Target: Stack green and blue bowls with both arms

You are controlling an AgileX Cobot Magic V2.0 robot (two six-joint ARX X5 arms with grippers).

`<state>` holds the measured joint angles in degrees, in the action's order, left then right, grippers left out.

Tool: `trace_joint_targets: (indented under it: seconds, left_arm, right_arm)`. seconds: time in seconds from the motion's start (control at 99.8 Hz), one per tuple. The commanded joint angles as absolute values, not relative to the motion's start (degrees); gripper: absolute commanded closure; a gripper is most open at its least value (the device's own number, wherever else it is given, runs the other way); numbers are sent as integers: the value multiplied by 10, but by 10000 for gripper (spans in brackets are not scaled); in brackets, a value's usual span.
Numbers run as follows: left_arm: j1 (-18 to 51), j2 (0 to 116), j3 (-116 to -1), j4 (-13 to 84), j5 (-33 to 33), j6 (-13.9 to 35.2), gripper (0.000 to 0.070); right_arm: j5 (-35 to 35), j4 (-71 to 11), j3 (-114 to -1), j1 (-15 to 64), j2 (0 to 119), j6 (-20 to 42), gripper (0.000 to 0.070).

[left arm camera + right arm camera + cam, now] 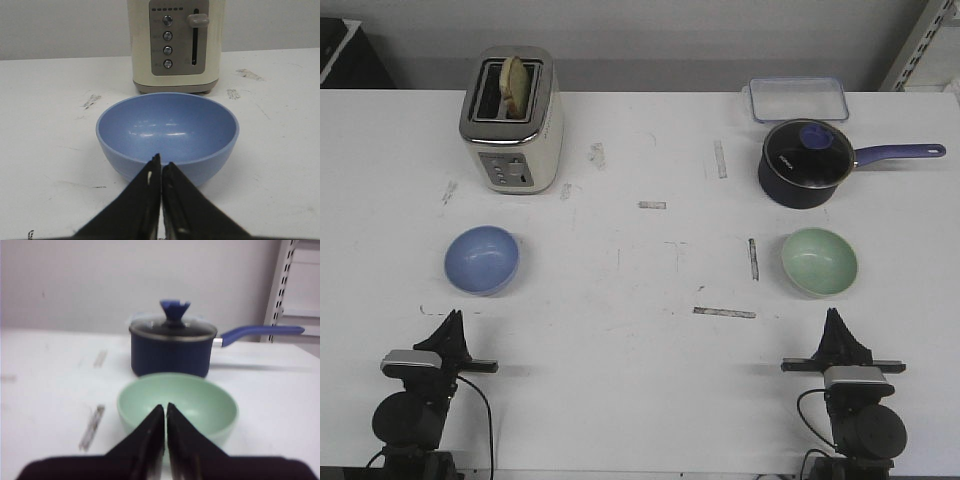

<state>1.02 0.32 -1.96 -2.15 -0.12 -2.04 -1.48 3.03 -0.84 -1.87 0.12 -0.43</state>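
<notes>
Bowls not yet grasped; both sets of jaws are pressed together and hold nothing. Left gripper sits near the table's front-left corner, aimed at the blue bowl just beyond it. Right gripper sits near the front-right corner, aimed at the green bowl. Bowls lie well apart, toward opposite side edges. Judged step: approach, before pickup. Next move calls for spreading the jaws and closing on one rim. Toaster and saucepan stand toward the rear edge.
</notes>
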Motion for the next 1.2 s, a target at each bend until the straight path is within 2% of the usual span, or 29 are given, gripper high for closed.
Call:
trace_joint_targets:
  seconds: [0.0, 0.2, 0.361, 0.461, 0.621, 0.761, 0.841, 1.012, 1.062, 1.132, 1.192]
  left_arm:
    - [10, 3, -7, -26, -2, -21, 699]
    - [10, 3, -7, -26, -2, -22, 699]
    - [10, 3, -7, -27, -2, -22, 699]
    - [10, 3, -7, -27, -2, -22, 699]
    - [10, 3, -7, -27, -2, -21, 699]
    - [10, 3, -7, -27, -2, -21, 699]
    - [10, 3, -7, -27, -2, -21, 699]
    - [10, 3, -7, -27, -2, -21, 699]
    - [10, 3, -7, -27, -2, -21, 699]
    - [10, 3, -7, -27, -2, -21, 699]
    - [10, 3, -7, -27, -2, -21, 699]
  right_arm:
    - [-15, 56, -8, -18, 1, 28, 697]
    - [-15, 68, -95, -18, 16, 25, 697]
    - [-15, 37, -255, -18, 131, 26, 697]
    - [-15, -33, -383, -18, 237, 26, 697]
    - [-15, -192, -587, -18, 407, 25, 694]
    - [-16, -308, -711, -23, 534, -3, 678]
    - [-17, -352, -753, -32, 593, -21, 597]
    - [-17, -407, -770, -62, 684, -50, 323]
    - [-17, -425, -770, -72, 703, -56, 262]
    - [-22, -453, -770, -92, 736, -72, 217]
    - [-40, -470, -770, -112, 766, -86, 213]
